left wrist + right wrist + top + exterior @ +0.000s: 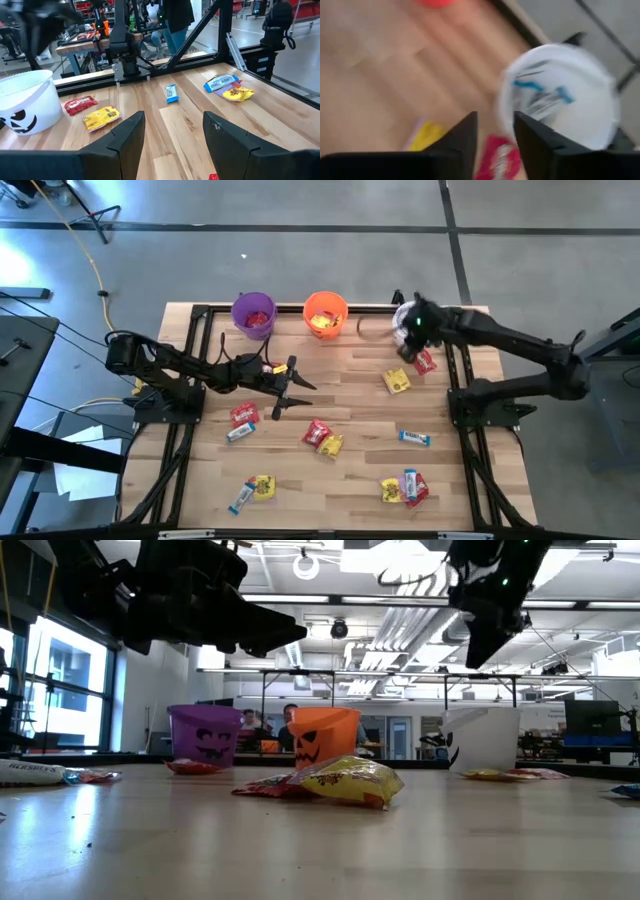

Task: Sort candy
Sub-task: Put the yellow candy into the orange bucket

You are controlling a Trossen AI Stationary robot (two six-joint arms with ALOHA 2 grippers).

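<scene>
The right gripper [410, 330] hangs over the white bucket [560, 95] at the upper right of the bench [350, 490]; its jaws stand part open with nothing between them, and blue-and-white bars [542, 97] lie inside the bucket. The left gripper [290, 392] hovers left of centre, jaws part open and empty. Candy [323, 438] lies scattered over the lower half, with a red packet [425, 362] and a yellow packet [396, 381] just below the white bucket. The purple bucket [254, 314] and orange bucket [325, 313] at the top hold sweets.
</scene>
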